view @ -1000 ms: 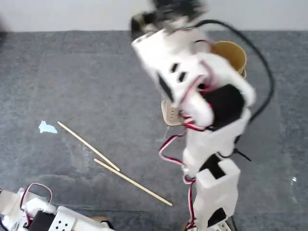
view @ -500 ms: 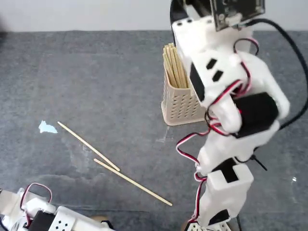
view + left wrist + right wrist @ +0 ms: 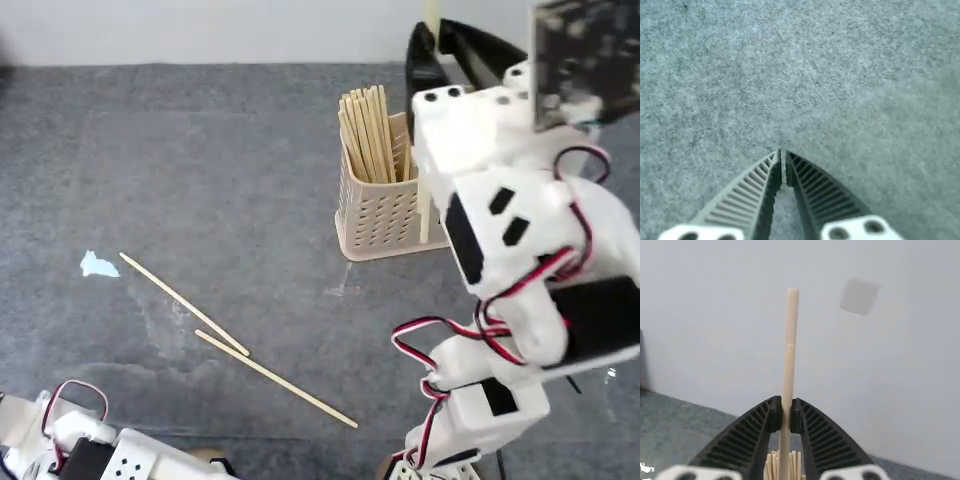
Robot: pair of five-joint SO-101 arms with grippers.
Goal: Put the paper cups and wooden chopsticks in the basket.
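Chopsticks [image 3: 366, 135] matt wood; basket [image 3: 380, 222] smooth plastic; tbl cover [image 3: 200, 170] rough cloth.

basket [image 3: 380, 220]: beige, perforated grid | chopsticks [image 3: 367, 135], held chopstick [image 3: 788, 355]: pale wood | mat [image 3: 200, 180]: grey, speckled | scrap [image 3: 98, 265]: light blue | right arm [image 3: 520, 230]: white and black, red-white wires | left gripper [image 3: 781, 157]: black, ribbed

Grey felt mat [image 3: 200, 150] (pale blue scrap [image 3: 98, 265] on it); plain white wall [image 3: 715, 315] behind.
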